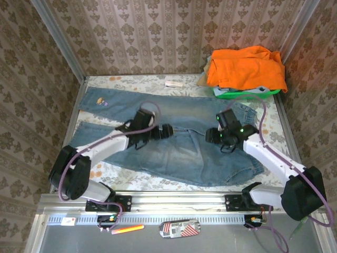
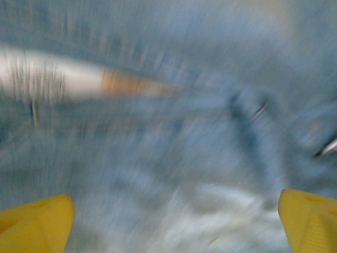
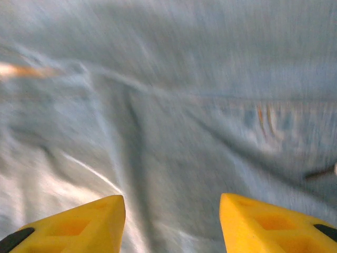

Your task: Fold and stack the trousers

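You had one pair of trousers (image 1: 174, 150) lying flat and unfolded across the table (image 1: 138, 81), no fold or stack begun, with left gripper (image 1: 167, 132) and right gripper (image 1: 210, 136) both spread empty above them.

Left arm (image 1: 102, 143), right arm (image 1: 274, 158): white link shells, black joint housings, black bases bolted on aluminium rail (image 1: 174, 200). Purple cable (image 1: 150, 103) loops along each arm, beyond rail. Green lights (image 1: 240, 128) on right wrist. Left fingers (image 2: 37, 224), right fingers (image 3: 79, 226): yellow plastic, right pair with recessed pockets.
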`<state>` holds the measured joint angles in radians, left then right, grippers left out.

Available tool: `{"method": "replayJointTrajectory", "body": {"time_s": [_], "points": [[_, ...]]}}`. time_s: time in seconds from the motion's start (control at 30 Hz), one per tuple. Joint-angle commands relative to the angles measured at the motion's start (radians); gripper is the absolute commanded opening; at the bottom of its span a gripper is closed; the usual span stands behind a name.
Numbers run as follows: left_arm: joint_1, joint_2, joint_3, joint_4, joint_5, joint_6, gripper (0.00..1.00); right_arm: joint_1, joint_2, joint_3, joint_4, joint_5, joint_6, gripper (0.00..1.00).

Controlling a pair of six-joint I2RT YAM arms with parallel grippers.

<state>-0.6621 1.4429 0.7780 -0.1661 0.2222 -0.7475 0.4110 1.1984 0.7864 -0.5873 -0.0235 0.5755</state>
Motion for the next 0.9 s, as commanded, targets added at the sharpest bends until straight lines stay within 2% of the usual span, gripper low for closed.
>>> {"method": "replayJointTrajectory", "body": {"time_s": [0.0,0.1,0.2,0.37,0.53,0.6,0.67,0.87], "points": [[0.007,-0.003,-0.125,0.060,-0.079,-0.058,1.00,0.005,-0.036,-0.098,-0.027,-0.017,0.086,0.53],[0.051,-0.004,-0.208,0.102,-0.109,-0.059,1.00,-0.001,0.010,-0.124,-0.023,-0.002,0.078,0.53],[0.144,-0.016,-0.279,0.164,-0.081,-0.064,1.00,-0.031,0.079,-0.131,0.012,-0.008,0.071,0.53],[0.287,-0.016,-0.341,0.168,-0.049,-0.048,0.99,-0.038,0.160,-0.091,0.037,0.000,0.067,0.53],[0.355,-0.106,-0.442,0.172,-0.031,-0.058,0.99,-0.040,0.235,-0.071,0.075,-0.010,0.085,0.53],[0.349,-0.141,-0.437,0.142,-0.001,-0.049,0.99,-0.075,0.253,-0.065,0.061,0.011,0.082,0.52],[0.321,-0.180,-0.423,0.105,-0.006,-0.051,0.99,-0.165,0.250,-0.080,0.075,-0.027,0.072,0.50],[0.134,-0.238,-0.405,0.101,-0.087,-0.131,0.99,-0.419,0.214,-0.066,0.006,-0.028,-0.004,0.49]]}}
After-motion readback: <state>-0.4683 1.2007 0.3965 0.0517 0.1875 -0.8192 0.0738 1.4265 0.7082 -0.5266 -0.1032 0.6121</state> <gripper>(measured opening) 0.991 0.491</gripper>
